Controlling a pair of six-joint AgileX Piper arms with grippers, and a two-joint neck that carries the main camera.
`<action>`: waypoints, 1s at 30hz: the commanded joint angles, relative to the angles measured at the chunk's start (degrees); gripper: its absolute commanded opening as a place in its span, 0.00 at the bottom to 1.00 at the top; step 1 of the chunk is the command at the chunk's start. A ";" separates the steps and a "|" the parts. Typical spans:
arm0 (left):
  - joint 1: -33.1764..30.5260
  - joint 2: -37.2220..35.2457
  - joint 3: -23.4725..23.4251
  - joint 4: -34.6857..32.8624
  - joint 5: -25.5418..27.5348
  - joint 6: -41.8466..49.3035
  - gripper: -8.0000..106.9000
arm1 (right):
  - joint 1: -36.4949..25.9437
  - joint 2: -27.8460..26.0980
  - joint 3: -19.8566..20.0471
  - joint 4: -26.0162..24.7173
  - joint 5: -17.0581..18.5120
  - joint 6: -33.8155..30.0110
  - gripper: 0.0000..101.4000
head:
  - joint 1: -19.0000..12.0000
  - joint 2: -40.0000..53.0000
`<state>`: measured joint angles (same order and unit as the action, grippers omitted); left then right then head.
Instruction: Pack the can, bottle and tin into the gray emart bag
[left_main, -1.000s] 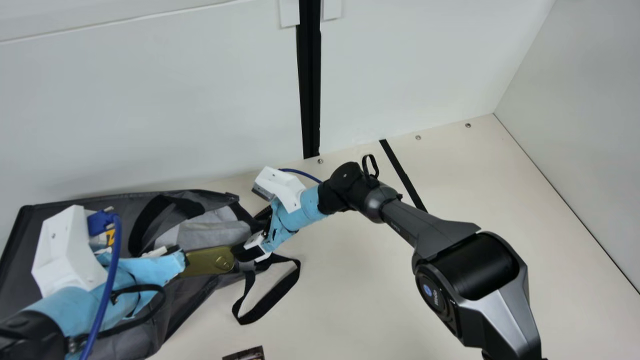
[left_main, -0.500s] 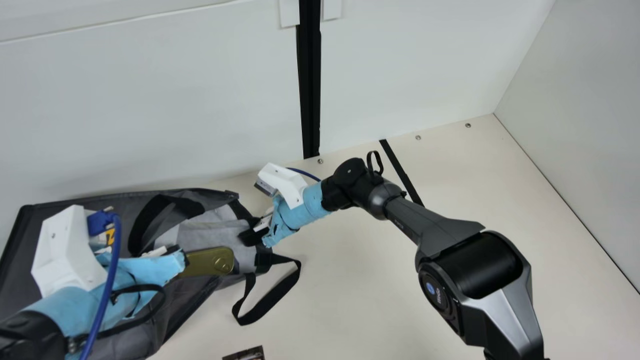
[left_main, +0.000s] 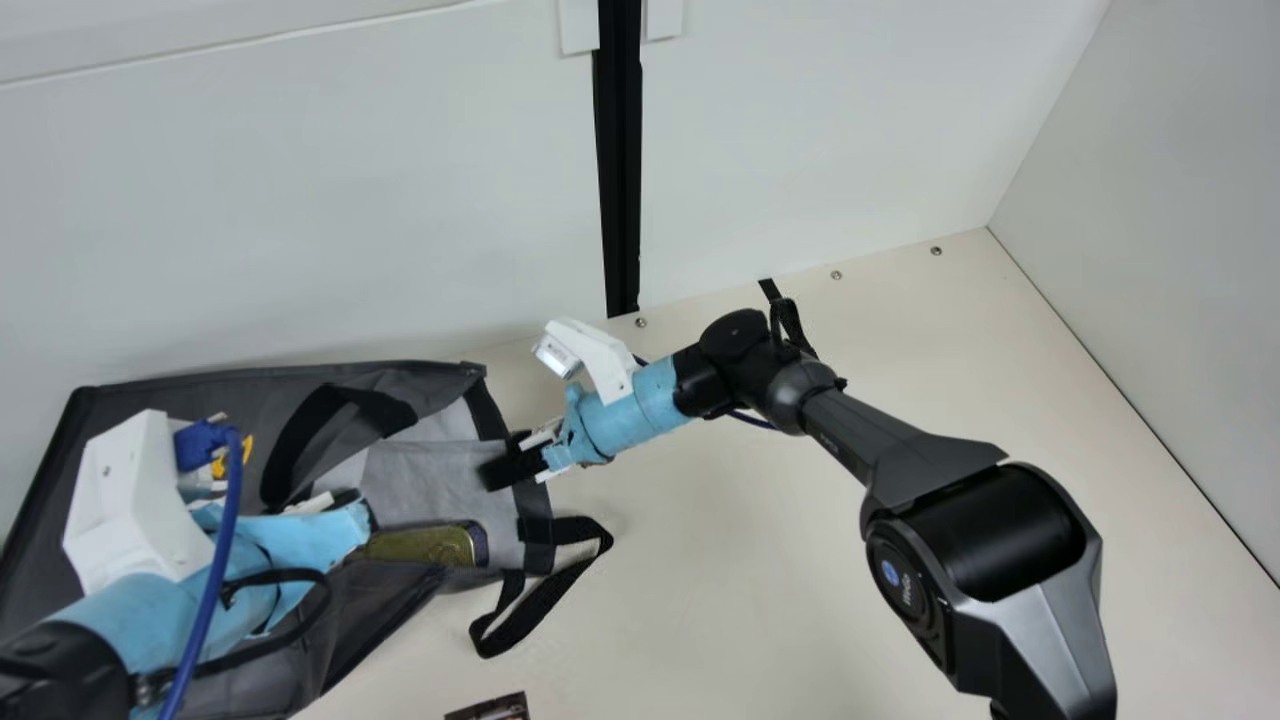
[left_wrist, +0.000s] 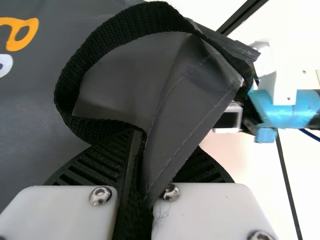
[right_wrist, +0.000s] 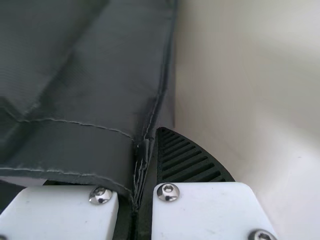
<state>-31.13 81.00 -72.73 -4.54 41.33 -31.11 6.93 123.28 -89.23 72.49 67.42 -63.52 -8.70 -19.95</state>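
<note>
Gray emart bag (left_main: 420, 480), creased, black-strapped, left end effector (left_main: 350, 499) and right end effector (left_main: 502, 470) clamping it

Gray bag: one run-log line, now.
gray bag: open | left gripper: shut on bag | right gripper: shut on bag edge | olive tin: in bag mouth

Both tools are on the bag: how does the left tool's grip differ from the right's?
The left tool pinches black strap and a gray fold; the right tool pinches a stitched edge. In the main view, the left tool sits farther left on the bag, the right tool nearer its right rim. Both are shut on bag cloth.
</note>
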 joint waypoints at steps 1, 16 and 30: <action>0.00 0.00 0.00 0.00 0.00 0.00 0.16 | -0.45 -0.62 0.56 0.71 1.39 0.14 0.00 | -1.30 -0.05; 1.59 -0.26 -0.50 -2.35 -3.34 2.65 0.16 | -1.60 -7.03 7.70 5.76 2.48 -0.12 0.00 | -1.30 -0.05; 2.64 1.46 -3.78 -5.54 -6.18 7.44 0.16 | -3.71 -13.09 9.96 9.00 2.48 1.22 0.00 | -1.30 -0.05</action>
<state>-28.55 82.43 -76.44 -9.94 35.23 -23.97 3.38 110.55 -79.27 81.21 69.87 -62.36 -8.70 -19.95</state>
